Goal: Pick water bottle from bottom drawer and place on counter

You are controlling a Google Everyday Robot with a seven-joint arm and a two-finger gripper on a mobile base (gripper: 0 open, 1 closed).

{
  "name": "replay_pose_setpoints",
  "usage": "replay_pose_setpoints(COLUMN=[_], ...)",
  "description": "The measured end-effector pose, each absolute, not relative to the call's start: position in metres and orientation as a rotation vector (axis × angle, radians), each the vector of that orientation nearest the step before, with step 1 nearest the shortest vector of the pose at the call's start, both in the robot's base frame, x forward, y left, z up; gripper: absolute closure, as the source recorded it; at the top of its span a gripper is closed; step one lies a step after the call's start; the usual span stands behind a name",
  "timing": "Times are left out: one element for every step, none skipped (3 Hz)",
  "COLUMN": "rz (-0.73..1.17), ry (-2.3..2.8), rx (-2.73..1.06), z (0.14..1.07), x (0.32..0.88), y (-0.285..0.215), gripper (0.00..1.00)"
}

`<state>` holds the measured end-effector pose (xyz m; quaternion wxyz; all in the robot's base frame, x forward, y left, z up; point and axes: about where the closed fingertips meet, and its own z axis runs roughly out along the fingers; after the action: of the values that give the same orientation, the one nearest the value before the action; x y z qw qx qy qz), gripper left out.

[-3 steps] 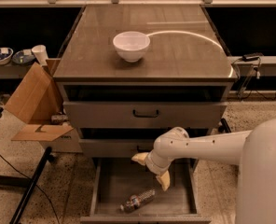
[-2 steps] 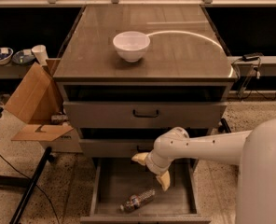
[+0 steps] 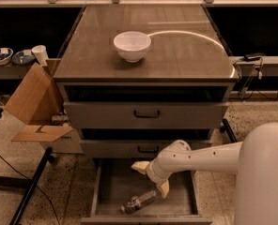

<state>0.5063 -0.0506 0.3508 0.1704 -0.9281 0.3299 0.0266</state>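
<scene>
Hand over the open drawer, bottle not yet picked up.

The hand is coming down above the open bottom drawer, its two fingers spread wide with nothing between them. The bottle lies on its side on the drawer floor just below and in front of the hand, apparently untouched. By my reading the task is at an early stage: the drawer stands open and the reach is under way, while the grasp, the lift and the setting down on the surface are all left to do. Counted: one bottle, one white bowl on the surface, three drawers of which the lowest is pulled fully out, one hand, and one cardboard box to the left of the cabinet.
</scene>
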Motion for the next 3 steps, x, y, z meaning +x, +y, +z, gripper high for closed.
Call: replay_pose_setpoints(rz=[0.064, 0.071, 0.089], ry=[0.898, 0.877, 0.888], rx=[-2.613, -2.592, -2.549], z=[0.319, 0.281, 0.238], x=[0.495, 0.492, 0.495], y=[-0.045, -0.040, -0.041], gripper=[0.00, 0.00, 0.00])
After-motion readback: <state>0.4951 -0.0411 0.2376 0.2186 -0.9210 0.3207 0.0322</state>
